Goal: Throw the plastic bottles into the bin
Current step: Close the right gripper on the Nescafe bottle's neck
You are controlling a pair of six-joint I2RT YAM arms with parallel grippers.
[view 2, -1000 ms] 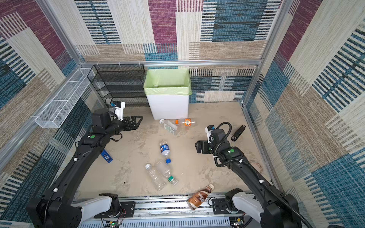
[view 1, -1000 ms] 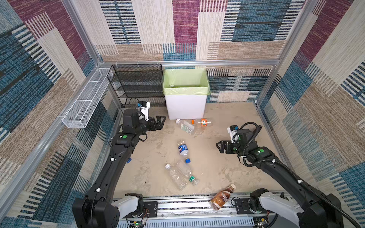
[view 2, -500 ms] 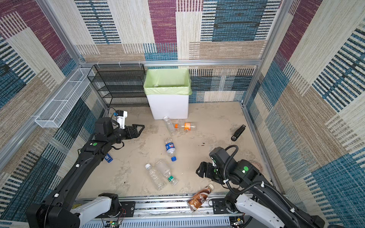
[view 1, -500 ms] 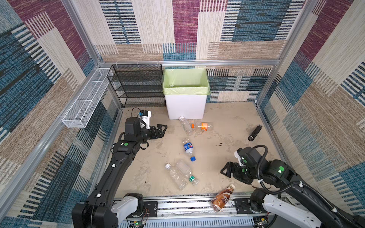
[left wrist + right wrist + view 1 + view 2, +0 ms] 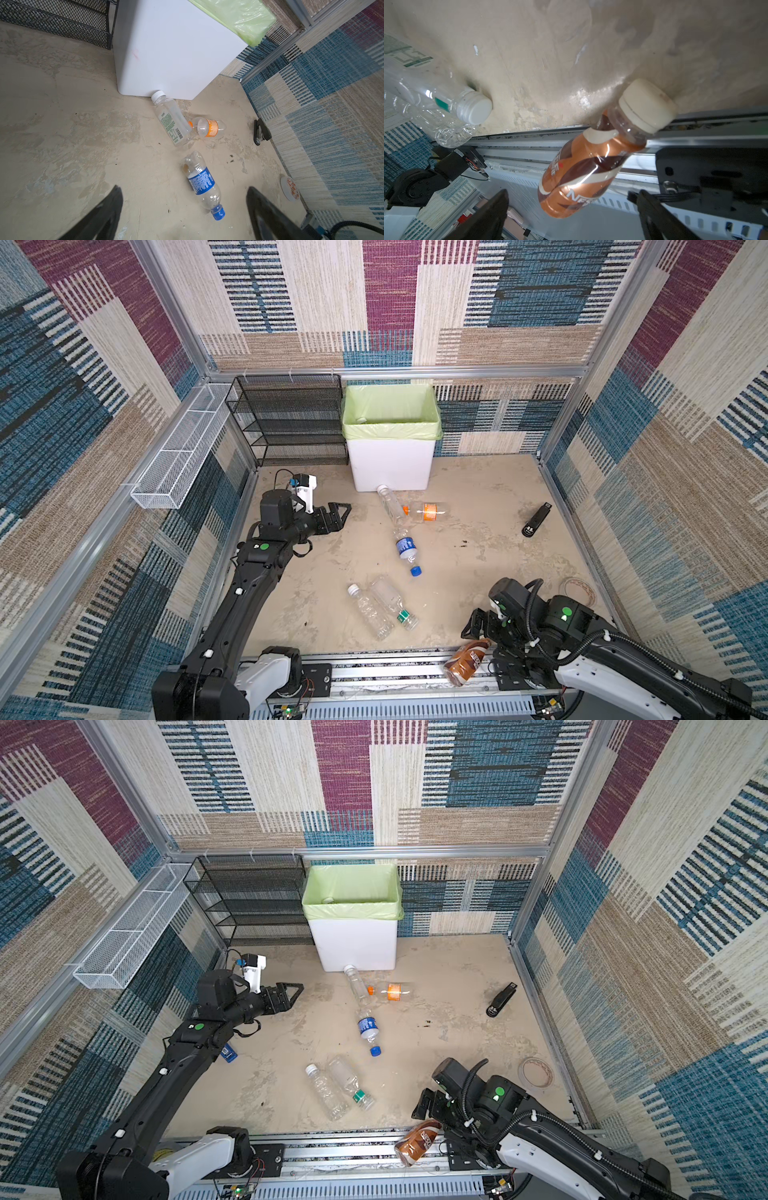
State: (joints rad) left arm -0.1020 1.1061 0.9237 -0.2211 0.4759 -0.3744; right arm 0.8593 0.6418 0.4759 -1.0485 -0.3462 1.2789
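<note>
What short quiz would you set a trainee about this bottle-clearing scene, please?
1. True or false: the brown bottle lies partly over the metal rail.
2. Which thing has its cap against the bin? A: white-capped bottle; B: blue-capped bottle; C: orange-labelled bottle.
3. Which tool is nearest the brown bottle, and is it open or shut?
Key: 1 true; 2 A; 3 the right tool, open.

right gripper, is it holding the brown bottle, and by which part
Nothing is held. The right gripper is open, jaws apart near the cap end of the brown bottle, not touching it.
</note>
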